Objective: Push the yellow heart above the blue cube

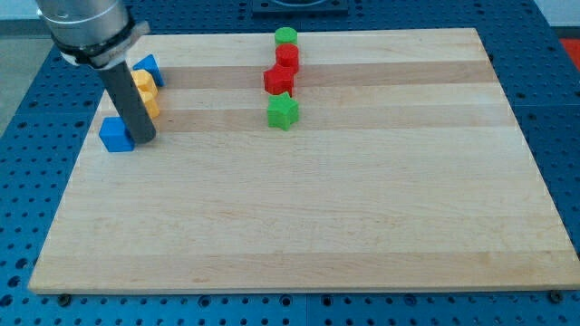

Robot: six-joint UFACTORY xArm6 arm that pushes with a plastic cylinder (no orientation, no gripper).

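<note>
Your tip (pixel 143 141) (a bare rod, no fingers to open or close) touched the blue cube (pixel 116 135) from the view's right, just below the yellow heart (pixel 148 101), likely placed to nudge it upward.

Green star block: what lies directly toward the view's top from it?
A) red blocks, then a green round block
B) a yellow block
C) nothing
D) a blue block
A: above the green star sit the red blocks, then the green round block at the board's top edge.

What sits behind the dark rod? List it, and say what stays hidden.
Behind the rod two yellow blocks show partly, with a blue block above them. Their left parts are covered. My tip rests beside the blue cube.
</note>
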